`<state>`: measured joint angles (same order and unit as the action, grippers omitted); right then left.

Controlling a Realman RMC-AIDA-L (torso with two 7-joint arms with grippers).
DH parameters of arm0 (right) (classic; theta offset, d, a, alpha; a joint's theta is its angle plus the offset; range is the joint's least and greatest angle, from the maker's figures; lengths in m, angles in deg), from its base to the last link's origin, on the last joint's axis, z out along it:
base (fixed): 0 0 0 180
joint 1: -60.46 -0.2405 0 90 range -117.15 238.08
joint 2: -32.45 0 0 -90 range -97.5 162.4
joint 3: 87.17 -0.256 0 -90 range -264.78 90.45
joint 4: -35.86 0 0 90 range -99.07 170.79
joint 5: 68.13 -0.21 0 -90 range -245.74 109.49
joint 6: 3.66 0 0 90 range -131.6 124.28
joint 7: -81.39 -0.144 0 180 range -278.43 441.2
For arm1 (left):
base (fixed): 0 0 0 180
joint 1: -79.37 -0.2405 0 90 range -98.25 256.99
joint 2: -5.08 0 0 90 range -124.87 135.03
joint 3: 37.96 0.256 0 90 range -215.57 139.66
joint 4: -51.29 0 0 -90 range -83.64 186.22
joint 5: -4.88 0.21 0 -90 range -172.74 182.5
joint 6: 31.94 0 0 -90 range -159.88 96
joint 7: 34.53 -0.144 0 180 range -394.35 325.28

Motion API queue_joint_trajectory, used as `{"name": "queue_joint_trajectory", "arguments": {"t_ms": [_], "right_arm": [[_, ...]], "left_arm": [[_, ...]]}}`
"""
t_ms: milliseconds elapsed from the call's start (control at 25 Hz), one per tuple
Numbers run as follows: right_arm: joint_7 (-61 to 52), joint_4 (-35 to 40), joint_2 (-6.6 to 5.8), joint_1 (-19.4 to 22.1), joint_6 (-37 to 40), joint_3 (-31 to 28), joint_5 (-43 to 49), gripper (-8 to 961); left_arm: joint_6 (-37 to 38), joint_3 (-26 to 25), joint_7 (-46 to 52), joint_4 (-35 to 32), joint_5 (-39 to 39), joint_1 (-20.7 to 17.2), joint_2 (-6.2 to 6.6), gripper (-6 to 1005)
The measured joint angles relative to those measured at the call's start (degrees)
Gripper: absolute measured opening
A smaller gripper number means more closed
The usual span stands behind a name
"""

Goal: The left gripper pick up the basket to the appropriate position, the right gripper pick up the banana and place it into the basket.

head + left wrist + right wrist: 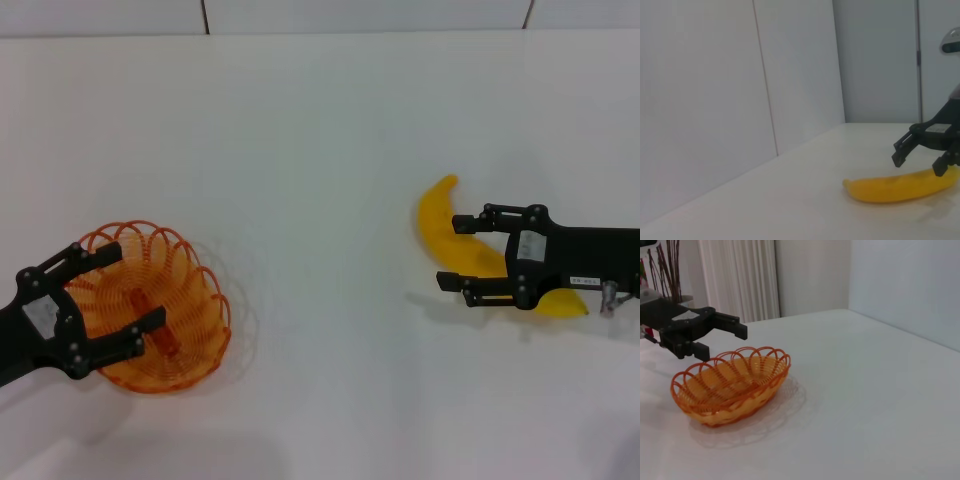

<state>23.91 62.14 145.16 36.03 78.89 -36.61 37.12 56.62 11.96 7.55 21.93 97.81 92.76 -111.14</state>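
We see a white table (320, 150) with two things on it. On the left side sits the orange basket (150, 305). It looks empty in the right wrist view, where its looped rim shows well (732, 382). It rests flat on the table.

The left gripper (105, 300) is over the basket. Its two black fingers are spread wide apart. One finger is by the far rim and the other reaches over the middle of the basket. We cannot tell if a finger touches the wire. The basket is not lifted.

On the right side lies the yellow banana (445, 225). It lies flat on the table, well apart from the basket. In the left wrist view we see it lying long and low (900, 187).

The right gripper (455, 255) is over the banana. Its fingers are wide apart too, one on each side of the banana's middle. They are not squeezing it. The banana's far end pokes out past the fingers, and its near end shows under the black body of the gripper.
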Motion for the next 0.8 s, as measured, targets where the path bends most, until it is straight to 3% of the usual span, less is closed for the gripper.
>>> {"name": "queue_joint_trajectory", "arguments": {"t_ms": [520, 680, 800], "right_arm": [[-0.01, 0.00, -0.04, 0.00, -0.04, -0.16, 0.03, 793], [-0.12, 0.00, -0.04, 0.00, -0.03, -0.13, 0.03, 793], [-0.15, 0.00, -0.08, -0.01, -0.02, -0.21, -0.10, 793]], "left_arm": [[-0.12, -0.78, 2.20, -0.42, 0.12, 0.35, 0.04, 891], [-2.32, -2.67, 16.56, -7.97, 1.86, 1.65, 0.05, 891], [-5.44, -2.78, 37.13, -18.72, 9.28, 4.68, 0.43, 890]]}}
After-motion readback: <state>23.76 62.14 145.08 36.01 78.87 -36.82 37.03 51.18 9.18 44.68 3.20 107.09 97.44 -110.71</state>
